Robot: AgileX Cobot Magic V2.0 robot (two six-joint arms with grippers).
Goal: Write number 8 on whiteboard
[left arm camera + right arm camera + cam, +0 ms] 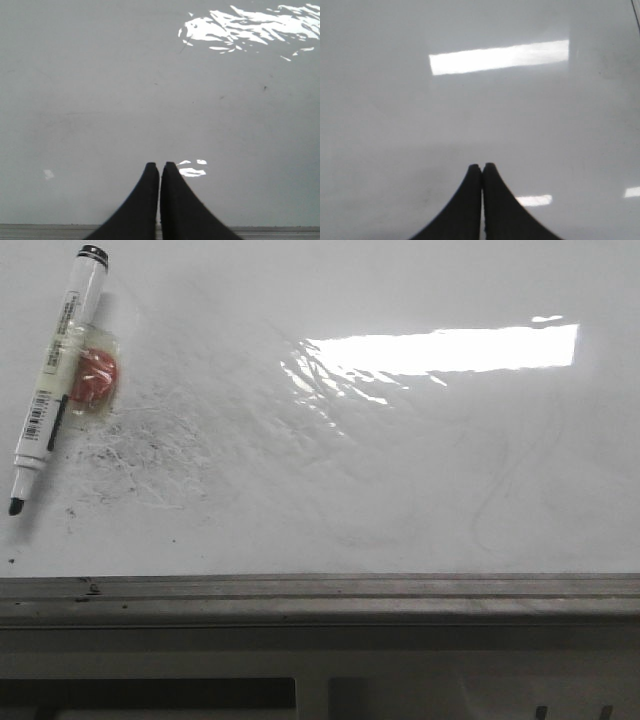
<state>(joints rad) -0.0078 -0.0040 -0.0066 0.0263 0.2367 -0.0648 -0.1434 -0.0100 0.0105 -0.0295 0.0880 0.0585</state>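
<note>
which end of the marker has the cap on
The far end of the marker, pointing away from the robot, has the black cap; the near end shows the bare black tip.

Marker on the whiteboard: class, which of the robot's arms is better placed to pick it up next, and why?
Probably left. The marker lies uncapped at the whiteboard's far left, the left arm's side. Both the left gripper and right gripper are shut and empty.

whiteboard (420, 470) — glossy, smudged | frame strip (320, 598) — perhaps dull metal | marker (58, 375) plastic
</note>
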